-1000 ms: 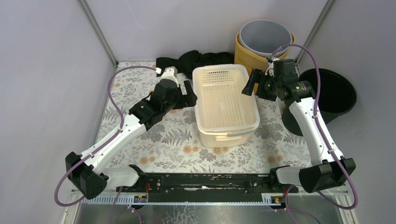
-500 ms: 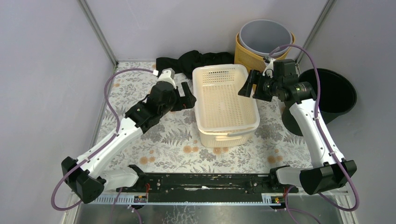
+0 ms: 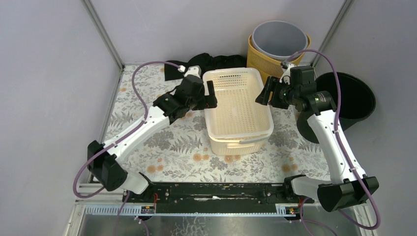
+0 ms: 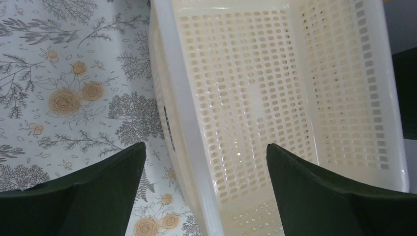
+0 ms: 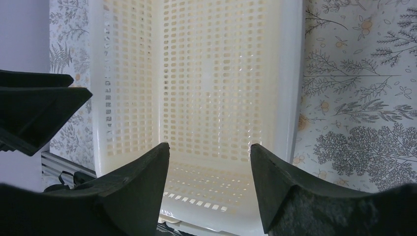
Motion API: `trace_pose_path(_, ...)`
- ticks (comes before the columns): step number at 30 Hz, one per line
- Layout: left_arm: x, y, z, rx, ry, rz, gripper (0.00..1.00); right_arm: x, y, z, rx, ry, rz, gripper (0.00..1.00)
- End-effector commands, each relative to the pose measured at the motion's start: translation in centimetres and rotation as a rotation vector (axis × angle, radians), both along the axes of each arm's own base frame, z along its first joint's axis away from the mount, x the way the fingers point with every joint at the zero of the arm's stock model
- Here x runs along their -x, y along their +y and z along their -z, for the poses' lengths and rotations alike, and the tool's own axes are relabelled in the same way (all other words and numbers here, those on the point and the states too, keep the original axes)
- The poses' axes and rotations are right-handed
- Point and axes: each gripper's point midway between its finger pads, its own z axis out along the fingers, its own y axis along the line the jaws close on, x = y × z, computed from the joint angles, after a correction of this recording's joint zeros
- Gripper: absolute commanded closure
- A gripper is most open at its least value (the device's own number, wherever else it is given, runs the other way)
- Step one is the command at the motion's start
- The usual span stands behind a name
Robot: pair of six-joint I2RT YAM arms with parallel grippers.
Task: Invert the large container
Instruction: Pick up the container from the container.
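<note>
One table [image 3: 162, 147] with a floral cover; its right edge is hidden under the buckets.

One large cream slotted laundry basket [image 3: 238, 105] sits mid-table, slightly right of centre, upright with its mouth up and long sides running near to far. At its near end a second rim shows below the first. It could be another basket nested under, can't tell.

One black bucket [image 3: 351, 98] is at the right edge, standing upright, its lower part cut off behind the right arm.

One yellow wicker basket [image 3: 255, 61] stands at the far right corner, mostly hidden by one grey bucket [image 3: 279, 39] standing inside it.

One black cloth [image 3: 216, 61] is bunched at the far edge, partly hidden behind the basket and the left arm.

Two grippers. The left gripper [image 4: 205, 147] is spread wide and straddles the basket's left long rim, one finger over the table and one over the inside, gripping nothing. The right gripper [image 5: 209, 147] has its fingers apart over the right side of the basket, nothing between them; whether it touches the rim is hard to make out.
</note>
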Motion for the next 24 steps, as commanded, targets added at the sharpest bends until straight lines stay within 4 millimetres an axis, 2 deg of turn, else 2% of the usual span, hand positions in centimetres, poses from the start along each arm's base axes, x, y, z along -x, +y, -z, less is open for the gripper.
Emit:
trace_pose_path(1, -0.5, -0.9, 0.6, -0.046, 0.012, -0.002, 0.0, 0.7, -0.3, -0.2, 0.015, -0.029, -0.008, 0.32)
trace_pose_path(4, -0.8, -1.5, 1.5, -0.055, 0.032, -0.001, 0.07, 1.1, -0.3, 0.1, 0.015, -0.032, -0.013, 0.32)
trace_pose_path(7, -1.1, -2.1, 2.1, -0.061, 0.044, 0.002, 0.24, 1.5, -0.4, 0.5, 0.019, -0.029, -0.017, 0.32)
trace_pose_path(9, -1.2, -2.2, 2.4, -0.067, 0.049, -0.003, 0.32, 1.7, -0.4, 0.6, 0.02, -0.031, -0.021, 0.32)
trace_pose_path(19, -1.9, -2.1, 4.1, -0.117, 0.05, -0.026, 0.62, 1.9, -0.3, 0.8, 0.013, -0.028, -0.028, 0.32)
trace_pose_path(24, -2.3, -2.3, 4.1, -0.142, 0.041, -0.005, 0.9, 2.4, -0.8, 0.6, 0.02, -0.033, -0.002, 0.32)
